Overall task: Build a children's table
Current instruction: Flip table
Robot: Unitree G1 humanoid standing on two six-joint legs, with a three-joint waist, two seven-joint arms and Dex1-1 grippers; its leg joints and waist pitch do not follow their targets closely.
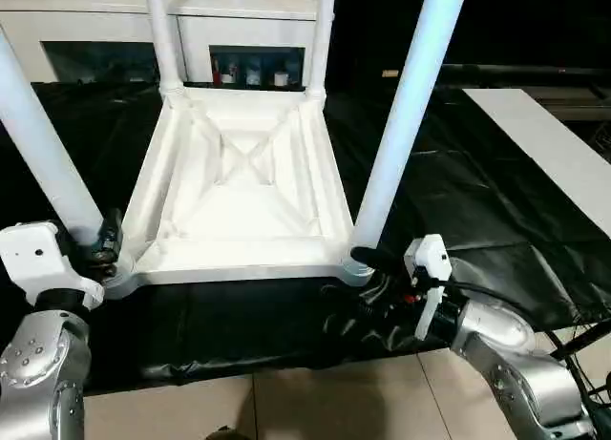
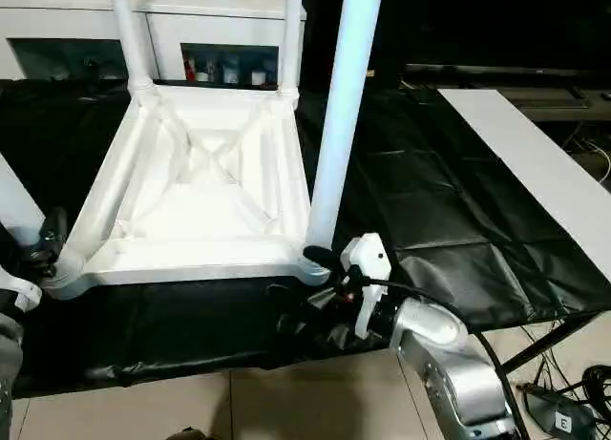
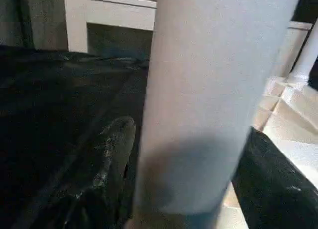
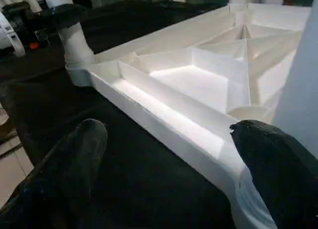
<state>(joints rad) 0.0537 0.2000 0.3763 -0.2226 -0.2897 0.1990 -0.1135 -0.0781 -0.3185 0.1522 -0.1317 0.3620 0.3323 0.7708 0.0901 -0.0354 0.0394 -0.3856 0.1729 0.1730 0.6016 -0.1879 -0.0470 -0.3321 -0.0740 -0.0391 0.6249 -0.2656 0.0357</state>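
floor: pale tiles point(image 1: 286, 402) along the closest edge, below the robot's silver forearms.
left gripper: the left gripper point(image 1: 103, 247) sits at the base of the near-left leg point(image 1: 43, 144), just above its corner socket; in the left wrist view its fingers point(image 3: 117, 149) lie against either side of the leg, clamped on it.
right gripper: the right gripper point(image 4: 166, 149) is at the near-right corner of the table; its fingers point(image 4: 84, 149) stand wide apart, one out over the black sheet, the other close beside the socket at the foot of the near-right leg point(image 1: 406, 115). Nothing is held between them.
work surface: a tabletop draped in a wrinkled black sheet point(image 1: 458, 192), which hangs over the near edge.
children's table: the children's table point(image 1: 239, 259) lies upside down on the black sheet, between the two grippers, ribbed underside up with crossed ribs in the middle.
near legs: both stand in their rounded corner sockets and rise out of the head views, the near-left by the left edge, the near-right by the top; the near-left leans outward to the left, the near-right leans to the right.
far legs: the far-left leg point(image 1: 162, 39) and far-right leg point(image 1: 323, 39) stand in the two far sockets.
right side: a long white board point(image 1: 544, 144) lies on the sheet, well apart from the table.
background: a white cabinet point(image 1: 239, 30) with glass-fronted compartments stands behind the far legs; small items sit inside, too small to tell.
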